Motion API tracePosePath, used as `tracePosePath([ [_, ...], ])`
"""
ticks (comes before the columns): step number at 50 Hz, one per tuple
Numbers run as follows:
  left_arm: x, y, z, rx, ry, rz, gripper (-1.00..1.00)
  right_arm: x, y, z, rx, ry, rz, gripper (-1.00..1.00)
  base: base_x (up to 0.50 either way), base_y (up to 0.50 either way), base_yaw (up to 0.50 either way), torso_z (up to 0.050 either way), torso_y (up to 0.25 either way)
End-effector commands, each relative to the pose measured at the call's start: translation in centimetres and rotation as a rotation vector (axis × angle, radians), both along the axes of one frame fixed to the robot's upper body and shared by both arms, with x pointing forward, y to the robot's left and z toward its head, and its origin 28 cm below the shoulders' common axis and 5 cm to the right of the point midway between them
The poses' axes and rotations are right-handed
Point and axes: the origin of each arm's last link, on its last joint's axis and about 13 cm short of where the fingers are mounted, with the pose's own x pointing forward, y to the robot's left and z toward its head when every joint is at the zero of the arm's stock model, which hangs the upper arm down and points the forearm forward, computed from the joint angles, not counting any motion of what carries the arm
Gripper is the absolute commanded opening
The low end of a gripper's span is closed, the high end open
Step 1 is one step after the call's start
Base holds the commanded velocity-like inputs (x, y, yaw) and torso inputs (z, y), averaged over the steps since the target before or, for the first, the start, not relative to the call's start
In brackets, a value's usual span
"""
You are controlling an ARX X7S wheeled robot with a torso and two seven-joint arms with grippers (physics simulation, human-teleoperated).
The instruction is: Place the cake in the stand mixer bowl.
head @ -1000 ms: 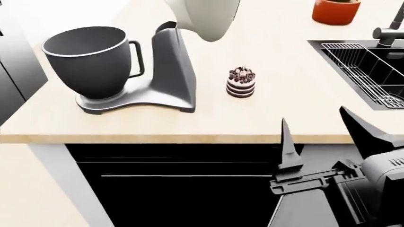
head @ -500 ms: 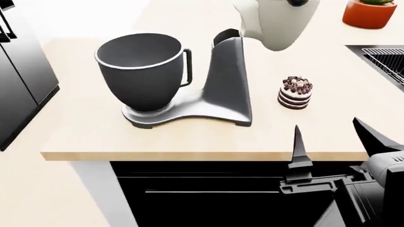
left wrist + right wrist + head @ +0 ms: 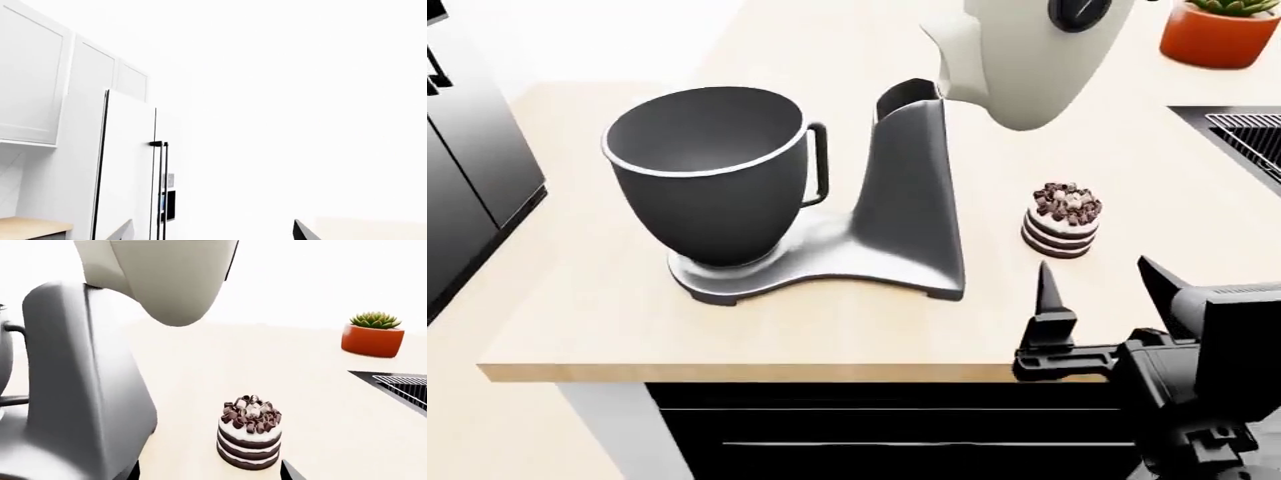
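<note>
The cake (image 3: pixel 1064 218) stands upright on the light wood counter (image 3: pixel 601 320), right of the mixer's grey stand. The stand mixer bowl (image 3: pixel 701 170), dark grey with a light rim and a side handle, sits empty on the mixer base at the left. My right gripper (image 3: pixel 1101 290) is open and empty, over the counter's front edge just short of the cake. In the right wrist view the cake (image 3: pixel 249 439) stands between and beyond the open fingertips of the right gripper (image 3: pixel 212 472). My left gripper (image 3: pixel 213 235) is open and empty, facing a room wall. It is out of the head view.
The cream mixer head (image 3: pixel 1028 50) is tilted up above the grey stand (image 3: pixel 901 190), close to the cake's left. An orange succulent pot (image 3: pixel 1224 30) and a sink rack (image 3: pixel 1248 130) are at the right. A dark cabinet (image 3: pixel 467 150) stands left of the counter. A white fridge (image 3: pixel 127 165) shows in the left wrist view.
My right gripper has come down and moved forward to the counter edge, closer to the cake. The head view has shifted, so the mixer and cake sit lower than a second ago.
</note>
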Motion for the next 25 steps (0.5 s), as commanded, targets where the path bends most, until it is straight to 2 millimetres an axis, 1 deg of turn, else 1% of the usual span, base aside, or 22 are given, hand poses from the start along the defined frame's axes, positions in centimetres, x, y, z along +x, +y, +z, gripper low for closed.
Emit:
tracePosePath([
  [1, 0.2, 0.0, -0.2, 0.0, 0.006, 0.001, 1.0, 2.7, -1.0, -2.2, 0.074, 0.08, -0.005, 1.0, 0.0, 0.0, 0.0, 0.0, 0.0],
  [6, 0.2, 0.0, -0.2, -0.003, 0.009, 0.001, 1.0, 2.9, -1.1, -2.1, 0.08, 0.076, -0.011, 1.0, 0.01, 0.0, 0.0, 0.0, 0.0],
  [9, 0.2, 0.0, -0.3, -0.002, 0.01, 0.0, 1.0, 2.9, -1.1, -2.1, 0.084, 0.059, -0.001, 1.0, 0.36, 0.0, 0.0, 0.0, 0.0],
  [12, 0.2, 0.0, -0.3, -0.003, 0.011, 0.0, 1.0, 3.0, -1.1, -2.3, 0.059, 0.083, -0.03, 1.0, 0.48, 0.0, 0.0, 0.0, 0.0],
  [16, 0.3, 0.0, -0.3, -0.003, 0.013, -0.002, 1.0, 3.4, -1.3, -2.2, 0.007, 0.079, -0.065, 1.0, 0.0, 0.0, 0.0, 0.0, 0.003],
  [19, 0.3, 0.0, -0.3, -0.003, 0.014, -0.001, 1.0, 4.0, -2.0, -2.6, 0.009, 0.093, -0.103, 1.0, 0.0, 0.0, 0.0, 0.0, 0.0],
  [25, 0.3, 0.0, -0.4, -0.003, 0.018, -0.001, 1.0, 4.1, -2.4, -2.8, 0.006, 0.096, -0.132, 1.0, 0.0, 0.0, 0.0, 0.0, 0.0],
])
